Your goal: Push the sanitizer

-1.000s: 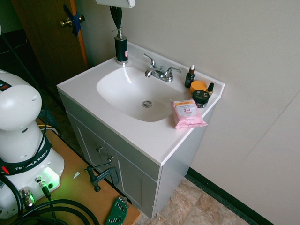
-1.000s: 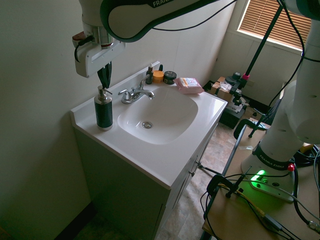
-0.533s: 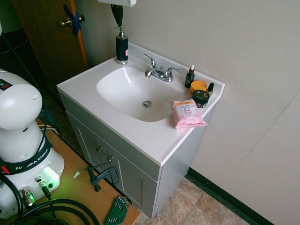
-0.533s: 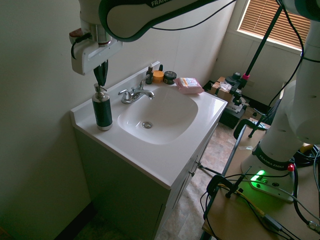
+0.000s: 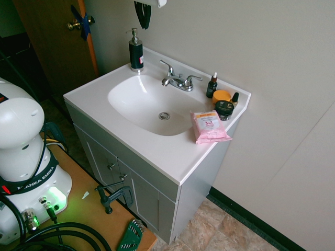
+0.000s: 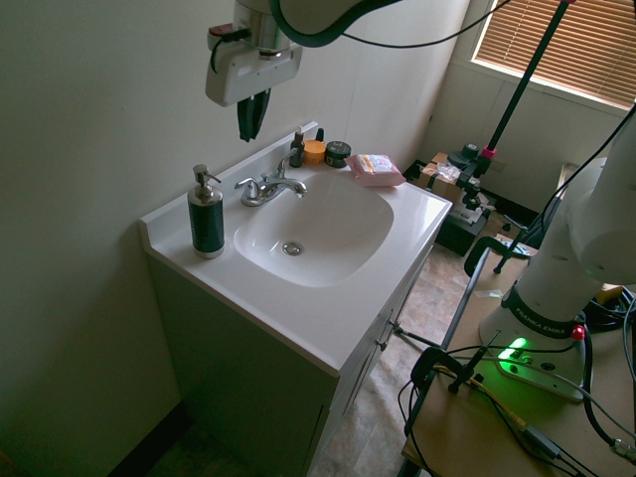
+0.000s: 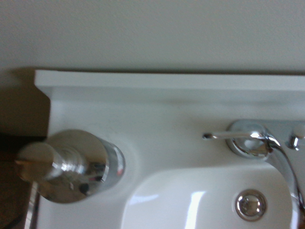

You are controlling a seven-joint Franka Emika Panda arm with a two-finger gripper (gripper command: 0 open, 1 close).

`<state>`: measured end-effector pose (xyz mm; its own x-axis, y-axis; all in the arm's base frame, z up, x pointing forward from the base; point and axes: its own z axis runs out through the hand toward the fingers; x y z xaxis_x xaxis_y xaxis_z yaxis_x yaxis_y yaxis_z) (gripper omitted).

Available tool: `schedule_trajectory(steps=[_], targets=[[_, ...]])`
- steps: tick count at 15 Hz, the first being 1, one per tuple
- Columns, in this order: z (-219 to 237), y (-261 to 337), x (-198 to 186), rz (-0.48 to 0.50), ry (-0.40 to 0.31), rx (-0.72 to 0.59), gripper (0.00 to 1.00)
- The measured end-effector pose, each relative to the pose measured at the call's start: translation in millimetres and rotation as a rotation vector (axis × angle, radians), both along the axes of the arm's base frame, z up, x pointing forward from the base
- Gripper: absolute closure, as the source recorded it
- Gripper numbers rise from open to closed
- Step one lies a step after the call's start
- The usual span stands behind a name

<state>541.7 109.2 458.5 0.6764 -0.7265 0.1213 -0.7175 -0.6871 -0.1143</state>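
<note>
The sanitizer [image 5: 136, 53] is a tall black pump bottle with a silver pump head. It stands upright at the back corner of the white vanity top [image 5: 99, 97], next to the wall. The second exterior view shows the sanitizer [image 6: 206, 221] left of the faucet. My gripper [image 5: 143, 25] hangs in the air above the counter, between the bottle and the faucet, and touches nothing. Its dark fingers taper together, shut and empty. The fingertips are a little higher than the pump head. The wrist view looks straight down on the pump head [image 7: 71, 164].
A chrome faucet [image 5: 178, 81] stands behind the basin [image 5: 152, 102]. Near the far corner sit a small dropper bottle [image 5: 212, 86], an orange jar [image 5: 222, 96], a black jar [image 5: 225, 109] and a pink wipes pack [image 5: 209, 126]. The wall runs close behind the counter.
The gripper has risen from just over the pump head and moved sideways towards the faucet. The sanitizer stands about where it was.
</note>
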Motion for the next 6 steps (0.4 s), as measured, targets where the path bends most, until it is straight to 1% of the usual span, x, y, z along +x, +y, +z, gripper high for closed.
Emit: schedule_trajectory(steps=[6], targets=[[-22.8, -64.5, -64.1, -0.037, 0.014, 0.029, 0.00]])
